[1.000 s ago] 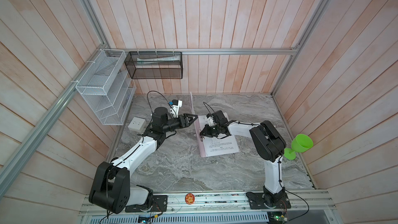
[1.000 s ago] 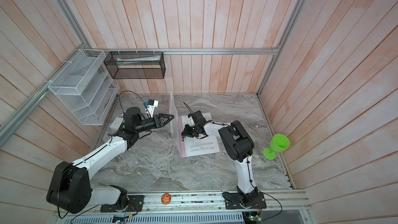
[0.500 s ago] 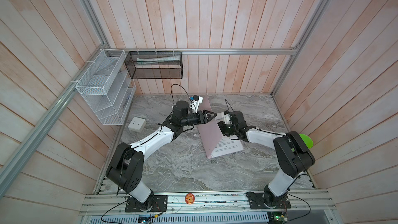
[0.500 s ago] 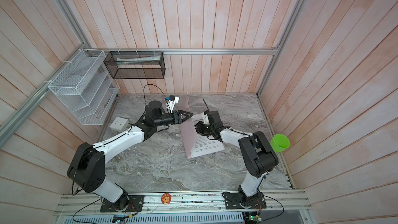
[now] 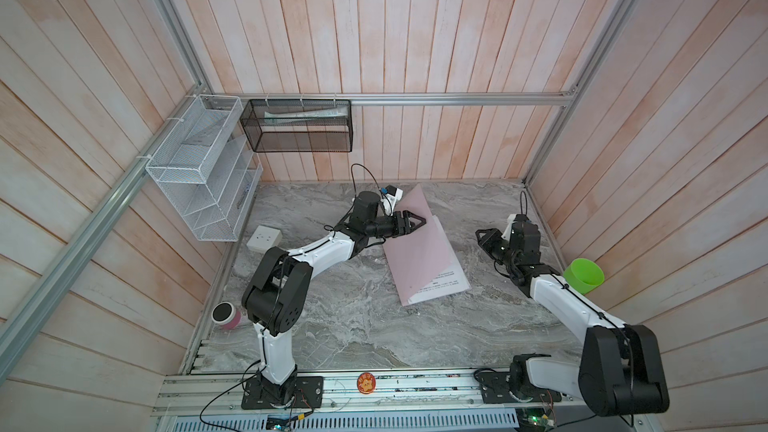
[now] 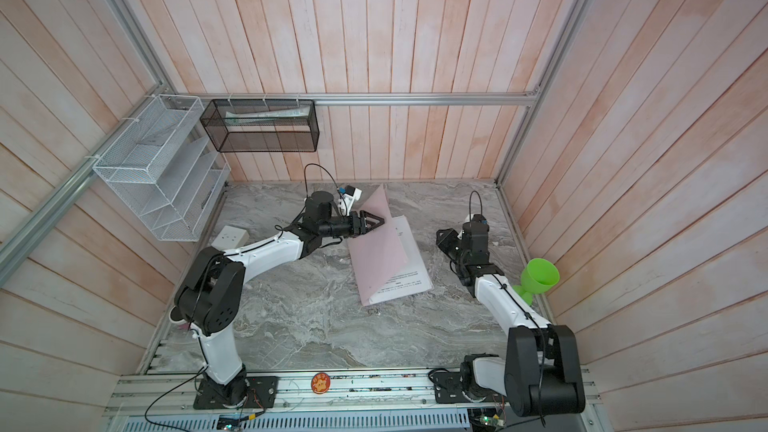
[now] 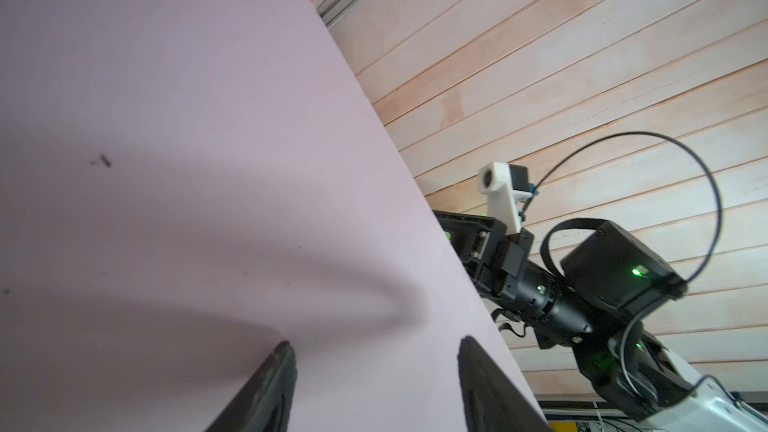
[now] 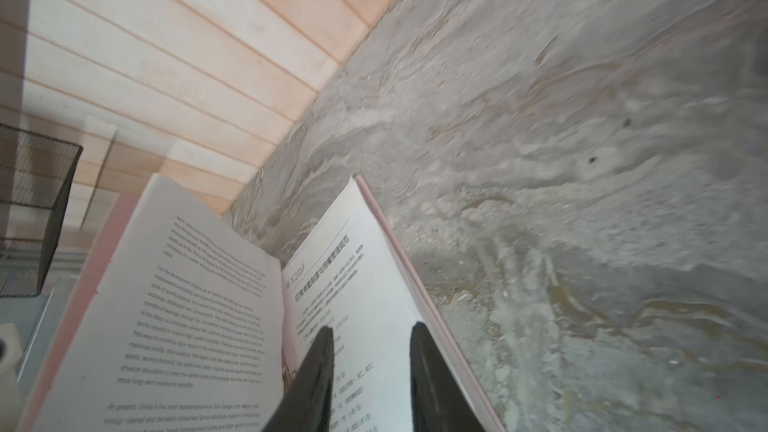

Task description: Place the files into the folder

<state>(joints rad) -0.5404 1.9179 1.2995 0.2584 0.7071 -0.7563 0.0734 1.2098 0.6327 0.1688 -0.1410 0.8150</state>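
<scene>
your left gripper point(image 7: 376, 342) has its jaws well apart and holds nothing. its fingertips point(image 7: 278, 371) rest on the outer face of the folder point(image 5: 415, 251), pushing the pink cover rather than pinching it. a second ago that cover stood almost on edge. now it leans far over the files point(image 5: 446, 284), whose white printed edges show past its lower and right sides in both top views.

your right gripper point(image 8: 372, 328) has let go. a moment back it was down on the sheets, and now it sits drawn off toward the right wall, well apart from the folder, with a narrow gap between the jaws and nothing in it. from its wrist view, one sheet rides up against the raised cover while the others lie flat on the back cover, just inside its pink edge. the folder itself lies on the marble table point(image 5: 353, 326), right of the middle.

so the papers look to be in, and what remains is closing the cover. watch that raised sheet: it could crease or slip as the cover drops.
</scene>
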